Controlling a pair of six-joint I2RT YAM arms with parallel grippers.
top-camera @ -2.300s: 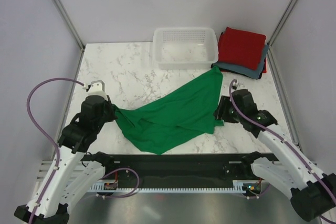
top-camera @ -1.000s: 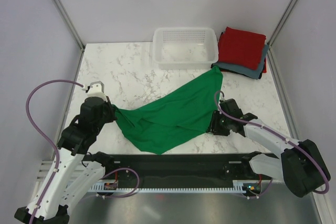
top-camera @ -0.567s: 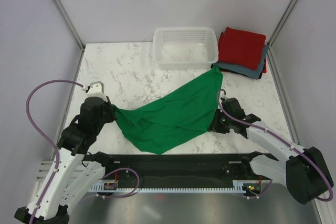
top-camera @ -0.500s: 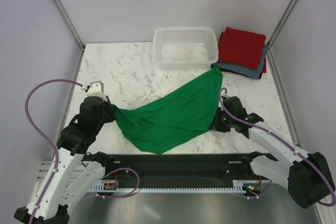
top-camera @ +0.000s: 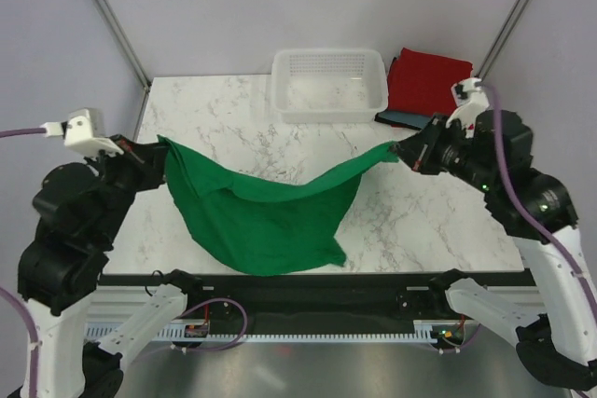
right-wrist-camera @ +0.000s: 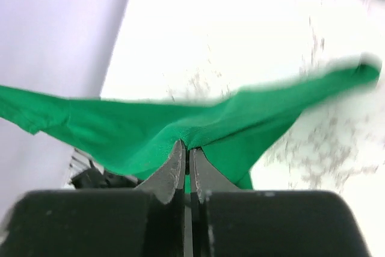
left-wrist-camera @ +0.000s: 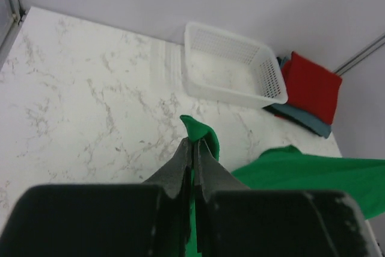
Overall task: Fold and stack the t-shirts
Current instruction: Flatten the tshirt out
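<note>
The bright green t-shirt (top-camera: 266,216) hangs stretched in the air between both arms, sagging low toward the table's near edge. My left gripper (top-camera: 160,144) is shut on its left corner; in the left wrist view a fold of green t-shirt (left-wrist-camera: 201,132) pokes out past the left gripper (left-wrist-camera: 194,141). My right gripper (top-camera: 401,150) is shut on the right corner, and the right wrist view shows the green t-shirt (right-wrist-camera: 150,121) spreading from the right gripper (right-wrist-camera: 187,147). A folded red t-shirt (top-camera: 424,81) lies on a grey-blue one (top-camera: 399,118) at the back right.
A white mesh basket (top-camera: 328,86) stands at the back middle of the marble table (top-camera: 224,128), beside the folded stack. A black rail (top-camera: 308,286) runs along the near edge under the hanging cloth. Grey walls close in the sides.
My right gripper closed on the green shirt's right edge. Both arms then rose and spread apart, lifting the shirt off the table and stretching it between them.
</note>
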